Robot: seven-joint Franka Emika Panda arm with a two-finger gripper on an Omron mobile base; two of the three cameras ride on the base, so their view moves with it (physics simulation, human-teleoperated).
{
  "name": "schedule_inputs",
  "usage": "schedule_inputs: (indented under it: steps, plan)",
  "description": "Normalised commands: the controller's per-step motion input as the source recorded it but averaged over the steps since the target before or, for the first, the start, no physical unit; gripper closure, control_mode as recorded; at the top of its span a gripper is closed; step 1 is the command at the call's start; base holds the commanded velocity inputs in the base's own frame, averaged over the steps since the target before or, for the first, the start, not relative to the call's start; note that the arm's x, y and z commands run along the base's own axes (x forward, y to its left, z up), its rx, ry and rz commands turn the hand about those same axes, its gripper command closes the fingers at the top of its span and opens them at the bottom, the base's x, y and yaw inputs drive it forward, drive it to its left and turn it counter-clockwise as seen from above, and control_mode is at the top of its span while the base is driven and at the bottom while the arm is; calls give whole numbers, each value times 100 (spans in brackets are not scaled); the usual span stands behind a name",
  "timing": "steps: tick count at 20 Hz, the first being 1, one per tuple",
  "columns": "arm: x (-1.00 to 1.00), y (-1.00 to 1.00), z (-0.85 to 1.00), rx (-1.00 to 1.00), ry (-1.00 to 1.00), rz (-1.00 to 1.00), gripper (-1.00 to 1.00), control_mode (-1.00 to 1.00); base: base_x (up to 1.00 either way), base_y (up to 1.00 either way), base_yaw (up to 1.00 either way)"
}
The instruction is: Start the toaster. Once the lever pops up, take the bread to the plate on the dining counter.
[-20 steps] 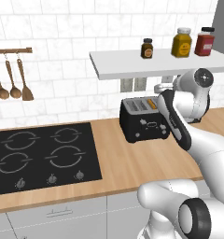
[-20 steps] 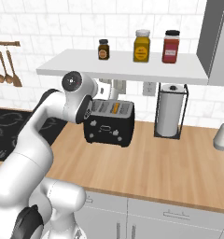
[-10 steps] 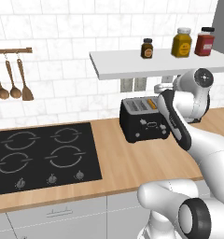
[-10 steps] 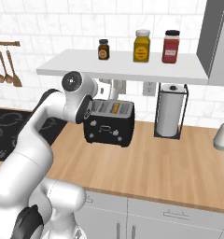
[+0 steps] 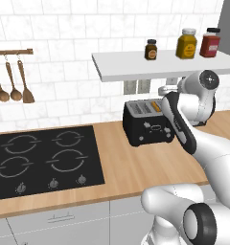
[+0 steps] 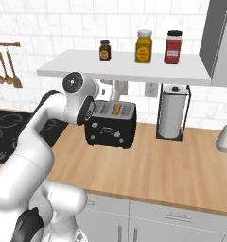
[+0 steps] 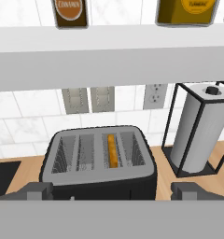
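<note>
black boxy four-slot toaster under shelf | tan bread slice sunk in slot, awaiting toasting | gripper jaws spread wide, empty, facing toaster for lever

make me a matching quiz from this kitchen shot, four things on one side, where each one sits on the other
Things:
1. black boxy toaster
2. tan bread slice
3. white paper towel roll
4. yellow-orange spice jar

Places:
A. on the white wall shelf
B. in a black wire stand
C. on the wood worktop, under the shelf
D. down in a toaster slot

Pairs: 1-C, 2-D, 3-B, 4-A
</note>
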Motion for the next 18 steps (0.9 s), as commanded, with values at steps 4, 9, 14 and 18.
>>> schedule_inputs:
  steps: [4, 9, 14, 18]
  plan:
    - [0, 0, 0, 0, 0, 0, -100, -100, 0, 0, 0]
    - [0, 0, 0, 0, 0, 0, -100, -100, 0, 0, 0]
    - [0, 0, 0, 0, 0, 0, -100, -100, 0, 0, 0]
    - [0, 0, 0, 0, 0, 0, -100, -100, 0, 0, 0]
